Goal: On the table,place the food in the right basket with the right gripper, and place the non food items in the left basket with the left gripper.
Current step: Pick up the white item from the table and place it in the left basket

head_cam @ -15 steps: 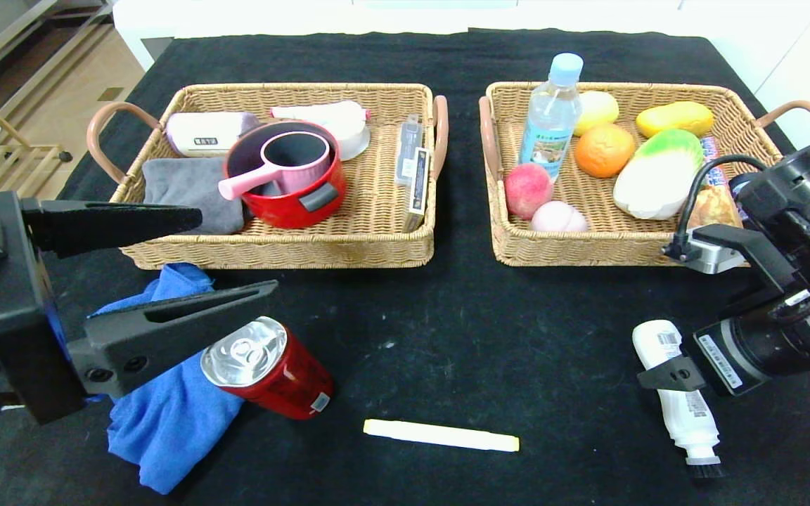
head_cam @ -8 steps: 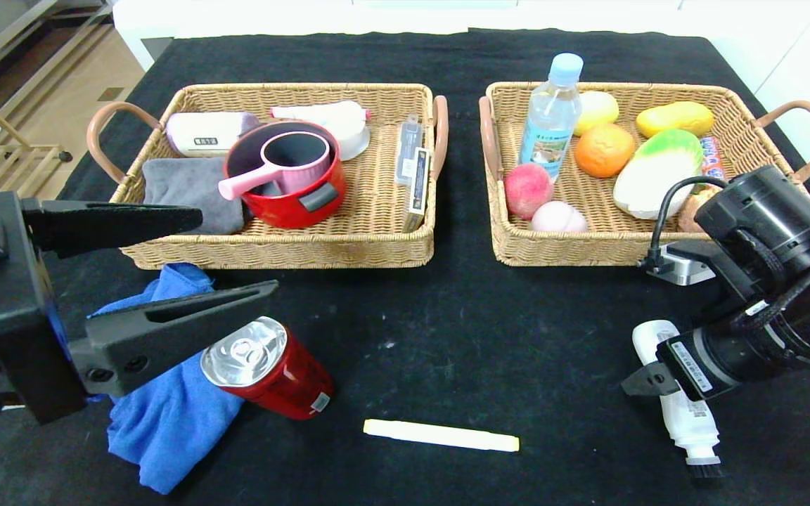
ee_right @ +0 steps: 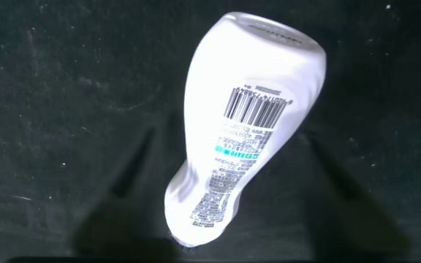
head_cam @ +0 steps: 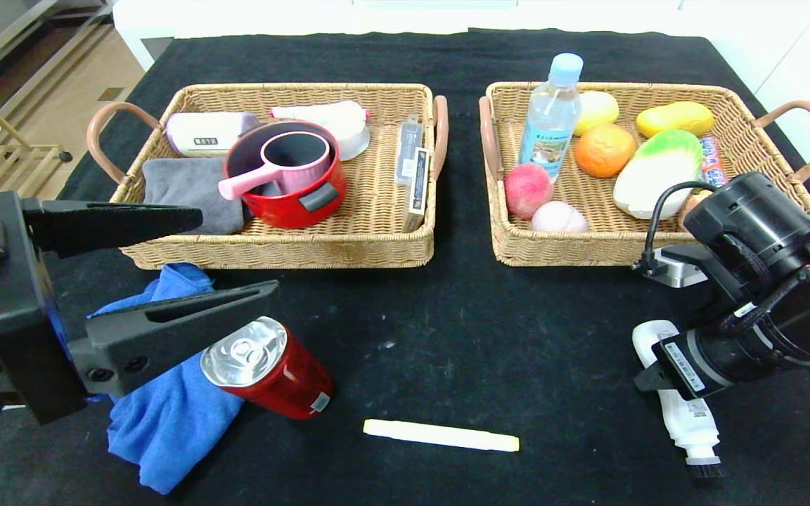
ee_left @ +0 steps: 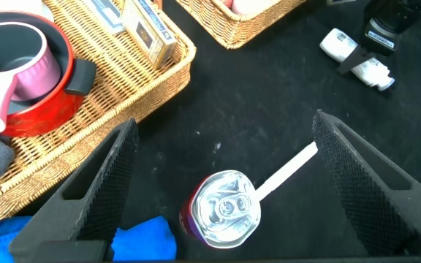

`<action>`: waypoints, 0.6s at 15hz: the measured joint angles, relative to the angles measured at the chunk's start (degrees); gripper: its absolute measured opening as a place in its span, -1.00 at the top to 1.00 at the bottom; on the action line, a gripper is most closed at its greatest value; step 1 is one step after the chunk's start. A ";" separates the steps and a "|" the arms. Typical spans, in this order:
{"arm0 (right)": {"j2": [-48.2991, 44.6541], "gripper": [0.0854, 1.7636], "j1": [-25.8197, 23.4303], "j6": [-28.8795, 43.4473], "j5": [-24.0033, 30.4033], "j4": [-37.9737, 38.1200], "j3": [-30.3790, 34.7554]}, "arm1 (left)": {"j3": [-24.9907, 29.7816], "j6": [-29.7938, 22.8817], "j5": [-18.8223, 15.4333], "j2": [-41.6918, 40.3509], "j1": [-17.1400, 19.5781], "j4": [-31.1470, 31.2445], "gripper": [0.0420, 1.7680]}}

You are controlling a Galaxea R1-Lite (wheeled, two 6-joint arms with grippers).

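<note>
The right hand [head_cam: 658,376] is held low over the black-clothed counter [head_cam: 482,316], set down onto the upper body of the white plastic bottle with a black brush tip [head_cam: 690,429]. In the right wrist view the bottle [ee_right: 247,124] is seen lying flat on the cloth, centred directly beneath the camera. Whether the right hand is clenched on it or only poised round it cannot be told.

The step in hand is judged to be a pickup of this bottle, yet it is a non-food item, meant for the left hand and the left woven wicker basket [head_cam: 271,253]. A lift and a carry across the counter would be called for next, or a handover.

The left hand [head_cam: 236,251] is held released, spread wide, above the red drink can with a silver top [head_cam: 271,369] and the bright blue cloth [head_cam: 166,422] — neither is touched. The thin pale yellow stick [head_cam: 440,435] lies near the front edge, well apart from both hands. The clear water bottle [head_cam: 551,119] and the orange fruit [head_cam: 604,150] are already inside the right woven wicker basket [head_cam: 588,253].

Against the earlier frames, the right arm has been brought lower and closer over the bottle — nothing else has been moved.
</note>
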 joint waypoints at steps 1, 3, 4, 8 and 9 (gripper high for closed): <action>-0.01 -0.02 0.00 0.00 0.05 0.02 0.00 | 0.00 0.02 0.02 0.00 0.00 0.00 -0.94; -0.01 0.15 0.01 0.02 0.11 0.02 0.00 | 0.00 0.02 0.02 0.00 0.00 0.00 -0.94; -0.01 0.16 0.01 0.02 0.11 0.02 0.00 | 0.00 0.02 0.02 0.00 0.00 0.00 -0.94; -0.01 0.17 0.01 0.00 0.29 0.05 0.00 | 0.00 0.02 0.02 0.00 0.00 0.00 -0.94; -0.06 0.17 0.01 0.00 0.49 0.02 0.00 | 0.00 0.02 0.02 0.00 0.00 0.00 -0.94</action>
